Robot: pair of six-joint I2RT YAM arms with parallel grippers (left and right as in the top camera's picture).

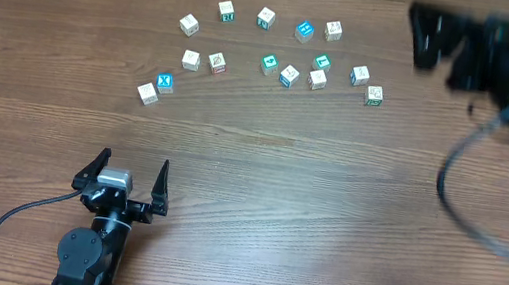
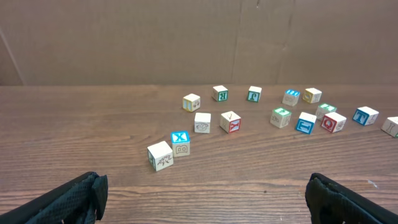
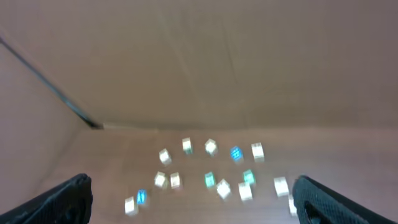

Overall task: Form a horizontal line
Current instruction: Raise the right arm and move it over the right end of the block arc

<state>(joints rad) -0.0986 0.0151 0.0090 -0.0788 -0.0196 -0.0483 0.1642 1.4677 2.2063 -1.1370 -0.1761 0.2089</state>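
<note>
Several small wooden letter cubes lie loosely scattered across the far half of the table, among them a blue X cube (image 1: 164,82) (image 2: 180,138) touching a pale cube (image 1: 148,93) (image 2: 160,154), a teal cube (image 1: 268,63) and a bright blue cube (image 1: 304,31). No horizontal line shows among them. My left gripper (image 1: 133,167) (image 2: 204,205) is open near the front edge, well short of the cubes, with nothing between its fingers. My right gripper (image 1: 424,34) (image 3: 193,199) hangs high at the far right, open and empty, and its view of the cubes is blurred.
A brown cardboard wall (image 2: 199,37) stands behind the table. A black cable (image 1: 469,195) loops down from the right arm on the right side. Bare wood (image 1: 306,201) stretches between the cubes and the left gripper.
</note>
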